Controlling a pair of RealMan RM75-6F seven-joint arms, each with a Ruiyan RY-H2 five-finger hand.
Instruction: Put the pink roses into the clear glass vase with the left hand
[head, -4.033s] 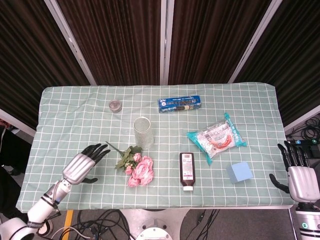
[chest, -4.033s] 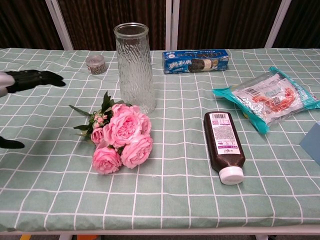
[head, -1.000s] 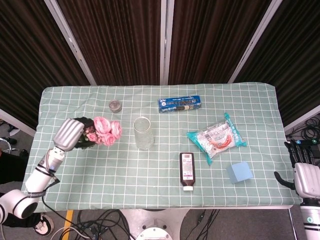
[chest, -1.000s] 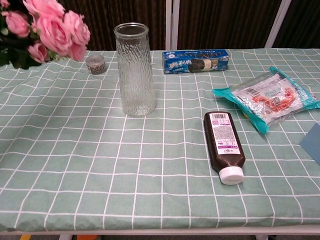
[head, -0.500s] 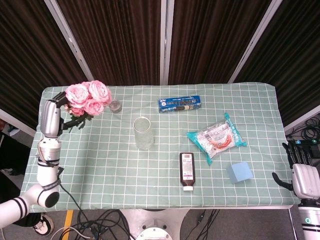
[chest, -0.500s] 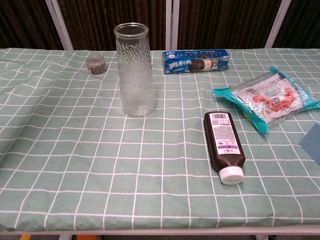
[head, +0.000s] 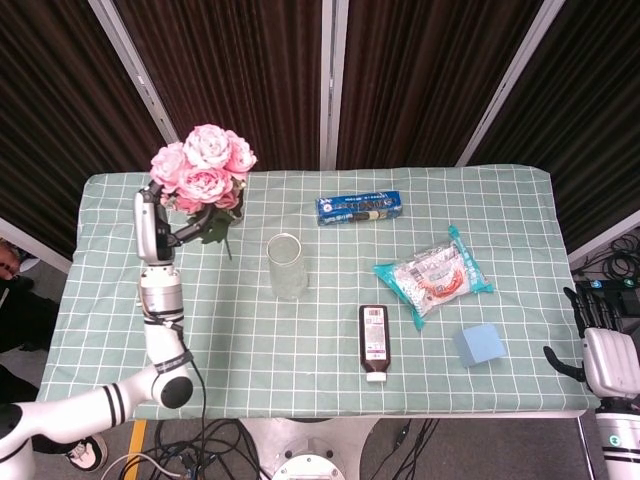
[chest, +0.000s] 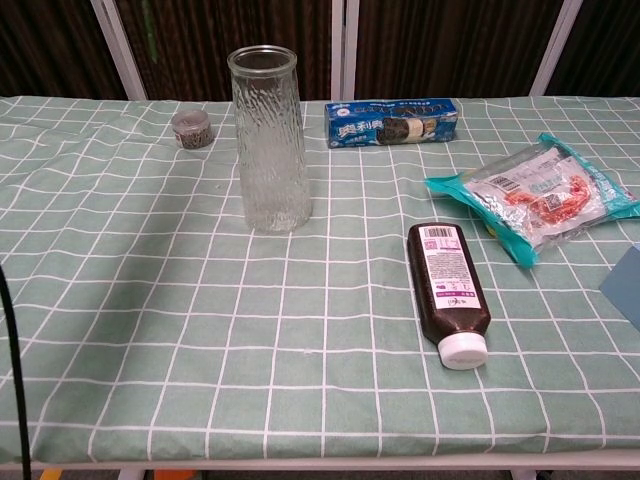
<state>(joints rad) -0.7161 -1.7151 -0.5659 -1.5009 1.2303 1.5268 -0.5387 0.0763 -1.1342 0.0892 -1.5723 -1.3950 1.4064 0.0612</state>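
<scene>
Green-checked cloth covers the counter (head: 470, 420). Right hand (head: 606, 352) rests at four o'clock, fingers apart, empty. Clear glass vase (head: 287, 266) stands centrally. At ten o'clock, left hand (head: 160, 218) clasps the pink roses (head: 205, 168) aloft; stems could miss the narrow mouth, tipping it.

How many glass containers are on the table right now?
2: the tall clear glass vase stands left of centre, and a small glass jar sits behind it to the left, near the far edge. None appear hidden.
</scene>
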